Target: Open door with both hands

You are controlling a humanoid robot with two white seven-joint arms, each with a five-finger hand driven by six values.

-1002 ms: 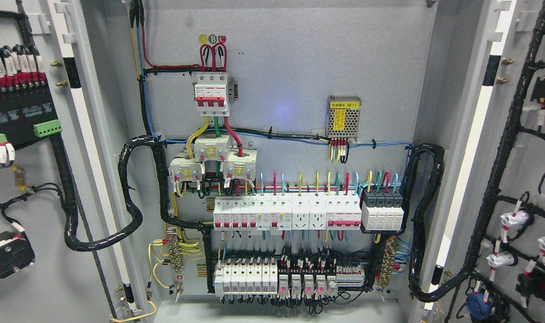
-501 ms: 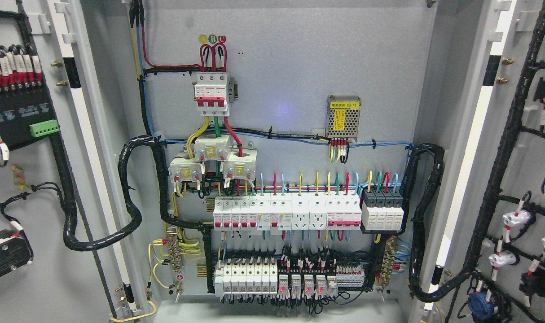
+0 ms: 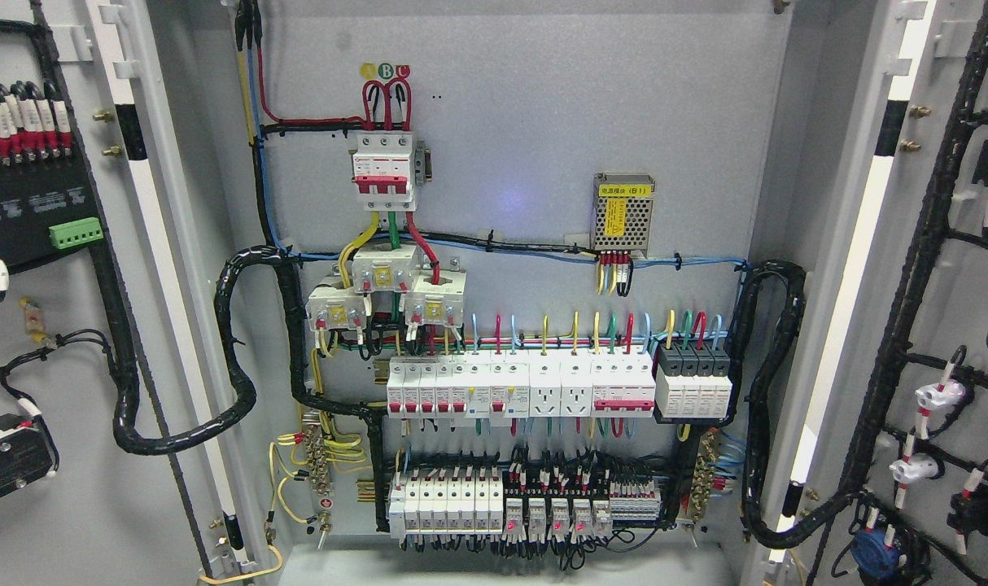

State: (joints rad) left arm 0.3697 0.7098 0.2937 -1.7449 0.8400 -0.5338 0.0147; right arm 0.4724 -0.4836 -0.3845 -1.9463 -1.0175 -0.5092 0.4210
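Note:
The grey electrical cabinet stands wide open in the head view. Its left door (image 3: 63, 488) is swung out at the picture's left, its inner face carrying a black module and wire bundles. Its right door (image 3: 962, 325) is swung out at the right, with black harness and white connectors on its inside. Between them the back panel (image 3: 526, 122) shows a red and white main breaker (image 3: 384, 172), rows of white breakers (image 3: 518, 387) and a lower terminal row (image 3: 502, 505). Neither of my hands nor any arm shows in the picture.
A small metal power supply (image 3: 622, 213) sits on the back panel at upper right. Thick black cable looms (image 3: 233, 391) run from the cabinet body to each door. The cabinet floor (image 3: 494, 566) shows at the bottom edge.
Both doors have swung a little farther outward: the left door's parts shifted left and the right door's parts shifted right. The cabinet interior has stayed put.

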